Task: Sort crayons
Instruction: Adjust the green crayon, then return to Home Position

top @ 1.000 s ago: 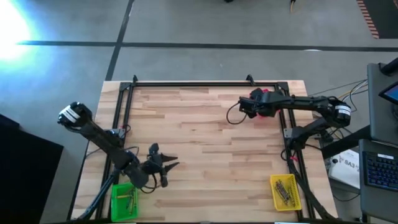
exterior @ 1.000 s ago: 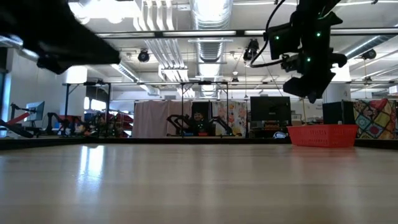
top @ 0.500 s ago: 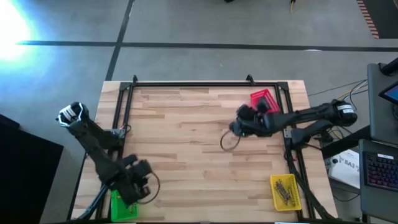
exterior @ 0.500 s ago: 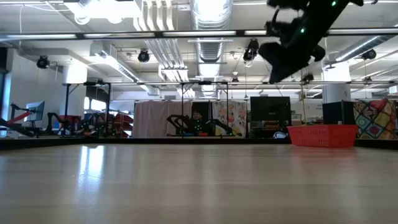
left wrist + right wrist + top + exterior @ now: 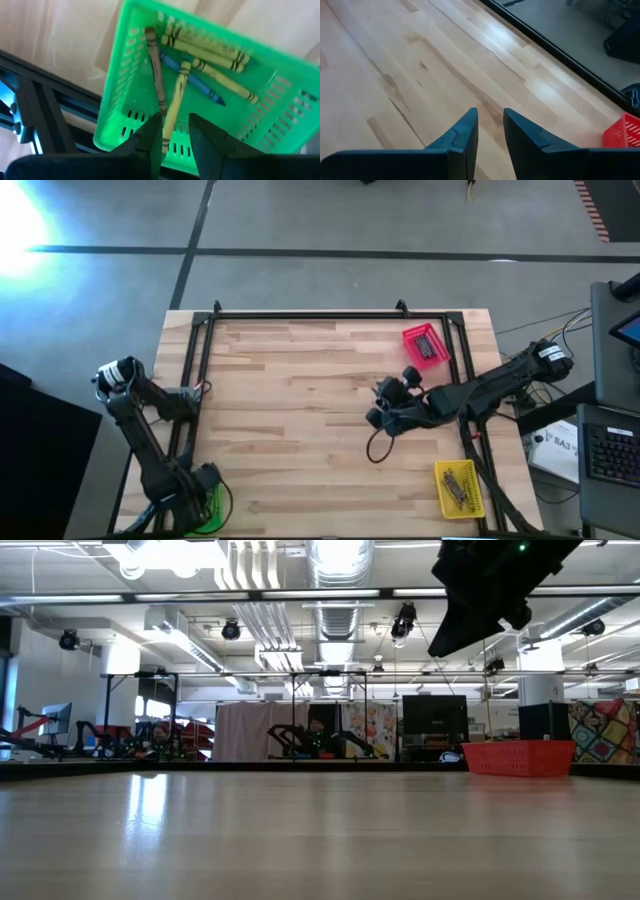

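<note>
Left gripper [image 5: 170,132] hangs over the green tray [image 5: 212,507], lower left of the high view, fingers narrowly parted, holding nothing. Crayons [image 5: 200,60] lie in that tray. Right gripper [image 5: 487,130] hovers mid-right over bare table [image 5: 300,410], nearly closed, empty. Sorting looks about finished; next probably both arms retreat.

Crayons [image 5: 200,65] in the near-left tray [image 5: 214,508]; other trays at near-right [image 5: 458,489] and far-right [image 5: 424,346]

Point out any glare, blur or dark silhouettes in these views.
High view: white glare at the top left corner. Low view: the wooden table mirrors ceiling lights, and the arm overhead is a dark silhouette. Left wrist view: the green tray's far rim is blurred.
</note>
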